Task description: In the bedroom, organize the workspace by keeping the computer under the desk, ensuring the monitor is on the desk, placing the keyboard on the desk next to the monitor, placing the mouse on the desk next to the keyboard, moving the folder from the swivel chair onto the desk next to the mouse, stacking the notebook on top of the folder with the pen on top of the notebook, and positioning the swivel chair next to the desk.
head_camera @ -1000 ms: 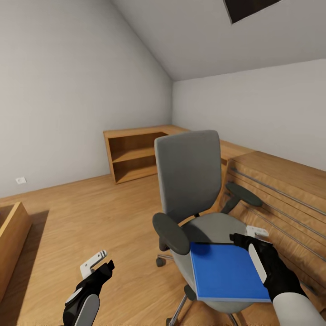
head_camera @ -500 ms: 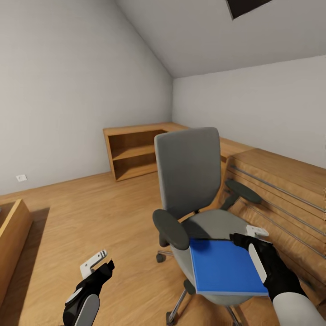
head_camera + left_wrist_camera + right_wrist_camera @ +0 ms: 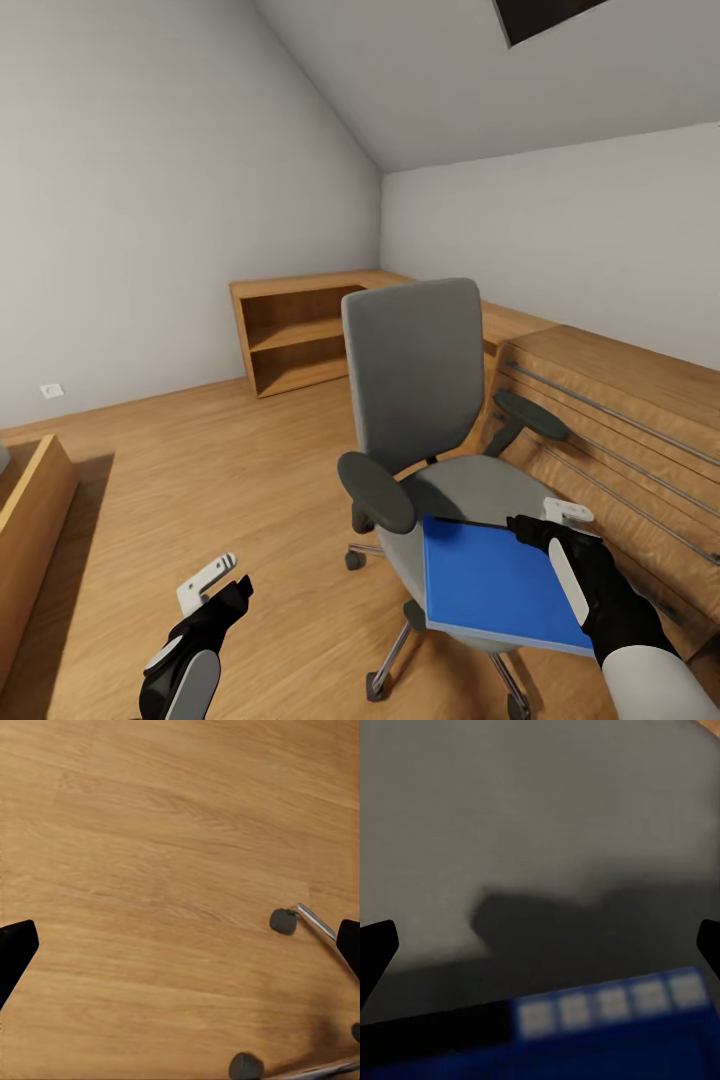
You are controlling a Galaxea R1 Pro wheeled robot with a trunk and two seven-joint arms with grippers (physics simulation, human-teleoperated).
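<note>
The swivel chair, grey with black armrests, stands in front of me. The bright blue folder lies on its seat, overhanging the front edge. My right gripper hovers at the folder's far right corner. In the right wrist view that gripper is open, its fingers wide apart over the grey seat with the folder's edge close below; I cannot tell whether it touches. My left gripper hangs open over bare floor, near a chair castor.
Low wooden shelving stands in the far corner. A slatted wooden unit runs along the right wall behind the chair. A wooden box edge is at the left. Open floor lies between it and the chair.
The whole picture has shifted: chair, folder and shelving sit slightly higher, so the camera moved. Both grippers keep their places in the picture.
</note>
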